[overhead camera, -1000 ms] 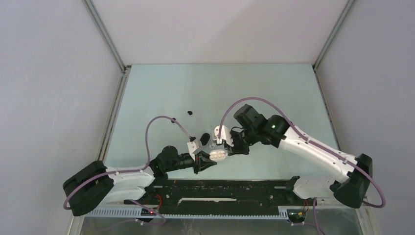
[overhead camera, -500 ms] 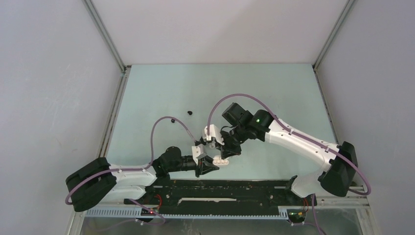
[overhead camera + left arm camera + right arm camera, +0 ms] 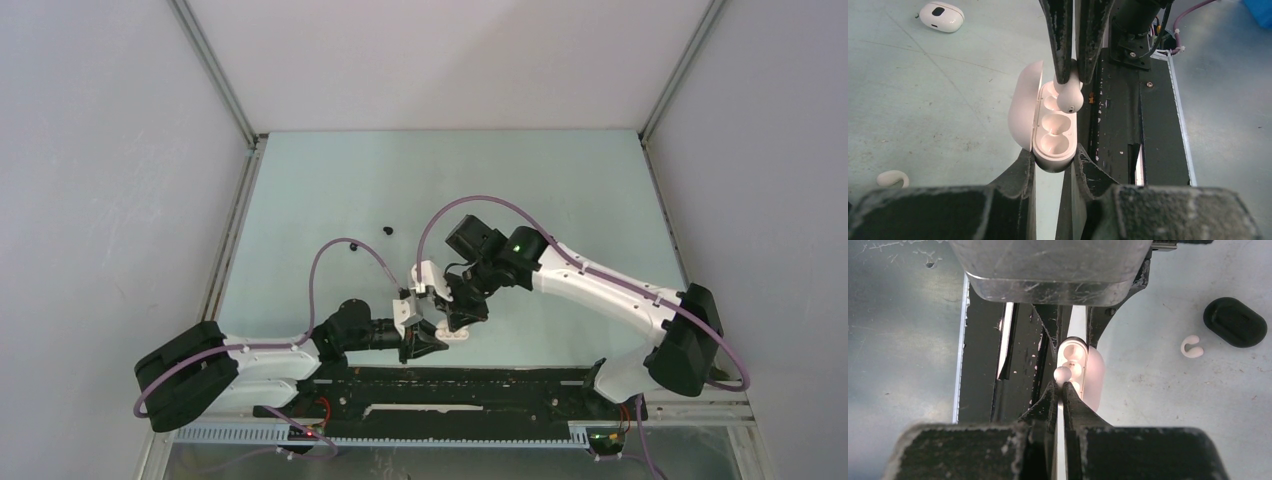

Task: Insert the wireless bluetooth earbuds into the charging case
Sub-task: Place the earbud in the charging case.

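Left end effector point(image 3: 1053, 161): we see both black fingers pressed against the sides of an open white pill-shaped plastic charging case point(image 3: 1054, 146), clamped on its lower end. The case is held near the middle of the near edge of the pale green counter point(image 3: 560, 180), just beside the black rail point(image 3: 480, 385) that runs along that edge. Its lid stands swung out to one side and the moulded cavities face up.

Right end effector point(image 3: 1060, 390): the fingers are drawn together on a small white rounded plastic earbud point(image 3: 1069, 98). It is pinched at its stem, with the round head below the fingertips. The earbud sits over the case cavity farthest from the left wrist camera, touching or nearly touching its rim. We cannot tell whether it is seated. From the overhead view the two end effectors meet tip to tip over the case.

Loose items on the counter:
- A closed white oval case with a dark spot on top point(image 3: 941, 16), well apart from the held case, toward the far side.
- A white hook-shaped earbud point(image 3: 1192, 346), lying near a closed black oval case point(image 3: 1234, 321) but apart from it.
- A tiny black earbud point(image 3: 387, 230), further toward the far edge and left of centre.
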